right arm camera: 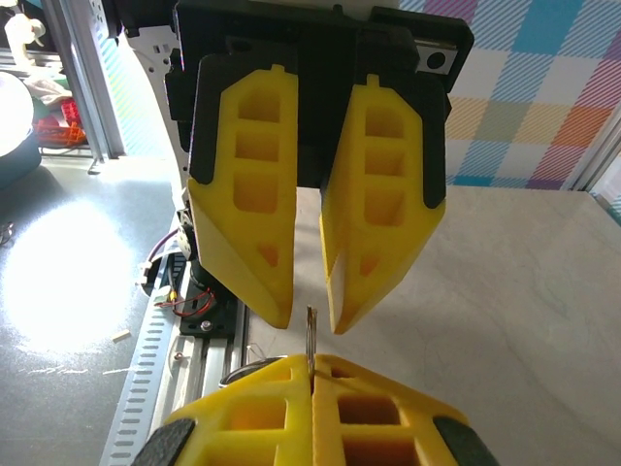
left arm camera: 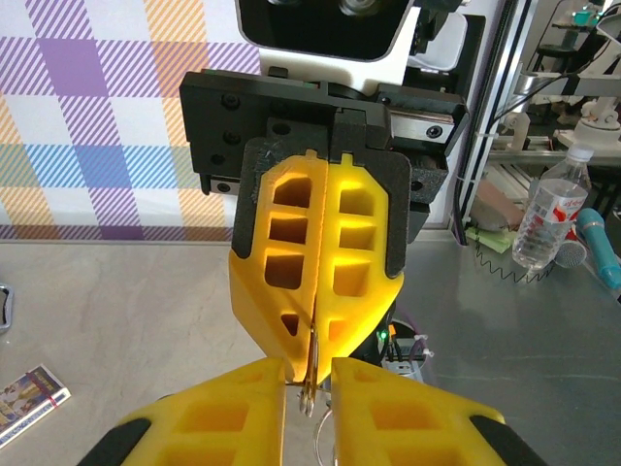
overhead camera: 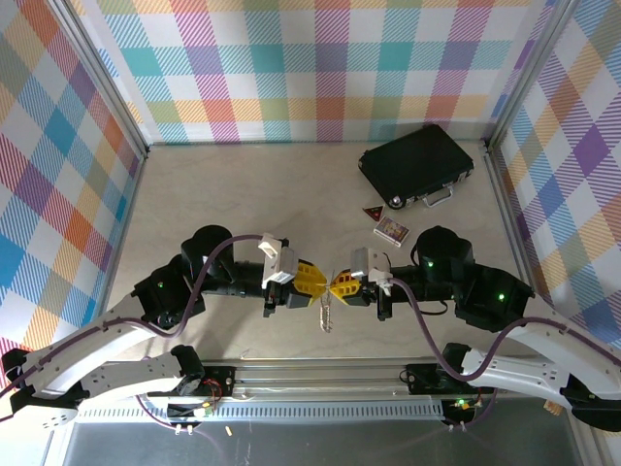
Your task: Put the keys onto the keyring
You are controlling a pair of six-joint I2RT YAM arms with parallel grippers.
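Both grippers meet tip to tip above the table's near middle. My right gripper (overhead camera: 333, 283) (right arm camera: 312, 369) is shut on a thin metal keyring (right arm camera: 310, 335) seen edge-on, which sticks out past its tips. My left gripper (overhead camera: 321, 282) (left arm camera: 310, 388) faces it with its jaws a little apart. In the right wrist view the left gripper's fingertips (right arm camera: 281, 316) straddle the ring's end without touching it. The keys (overhead camera: 326, 313) dangle below the meeting point. In the left wrist view a small metal piece (left arm camera: 309, 398) hangs under the right gripper's (left arm camera: 312, 369) shut tips.
A black case (overhead camera: 417, 165) lies at the back right, with a small patterned card (overhead camera: 392, 229) and a small red triangle (overhead camera: 373, 211) in front of it. The metal rail (overhead camera: 320, 374) runs along the near edge. Plaid walls enclose the marble-look table (overhead camera: 213, 184).
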